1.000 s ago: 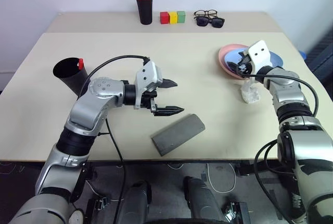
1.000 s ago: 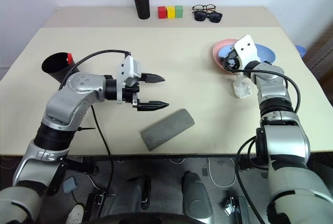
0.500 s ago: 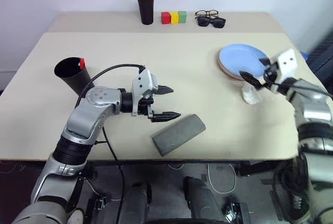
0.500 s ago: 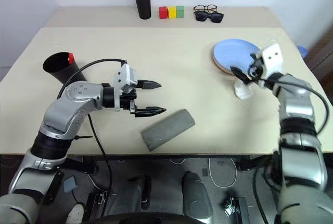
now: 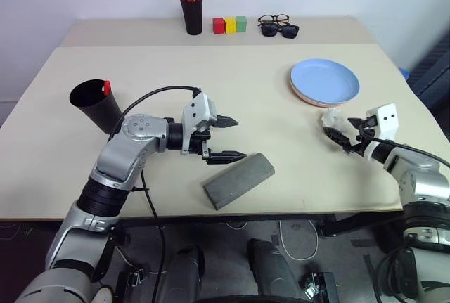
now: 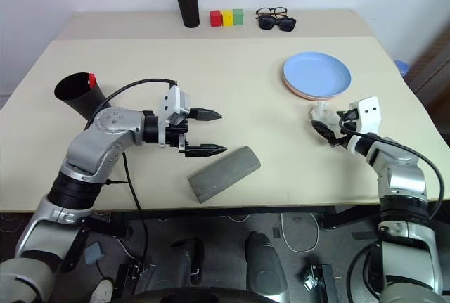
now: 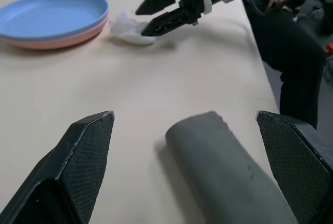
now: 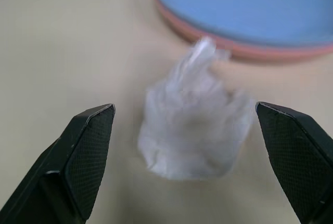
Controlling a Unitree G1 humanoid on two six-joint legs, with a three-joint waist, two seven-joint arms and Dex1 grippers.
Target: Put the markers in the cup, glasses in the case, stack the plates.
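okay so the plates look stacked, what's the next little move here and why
Probably close the open right gripper on the crumpled white wad to pick it up. The blue plate already sits on the pink plate, and the wire-framed glasses still lie at the far edge, but the wad is right ahead of that gripper.

table centre: we saw bare top [image 5: 267, 99] between the left gripper [image 5: 226, 138] and the stacked plates [image 5: 325, 82], wide passage
left gripper: jaws spread, case [image 5: 239, 180] lay just beside and below its fingers, blocking a straight drop
right gripper [image 5: 337, 134]: jaws spread, crumpled white wad [image 8: 190, 130] sat right ahead, plates just beyond
back edge: pen pot [image 5: 190, 15], blocks [image 5: 230, 24] and glasses [image 5: 271, 20] crowded it
left side: cup [image 5: 94, 105] stood near the left arm's elbow
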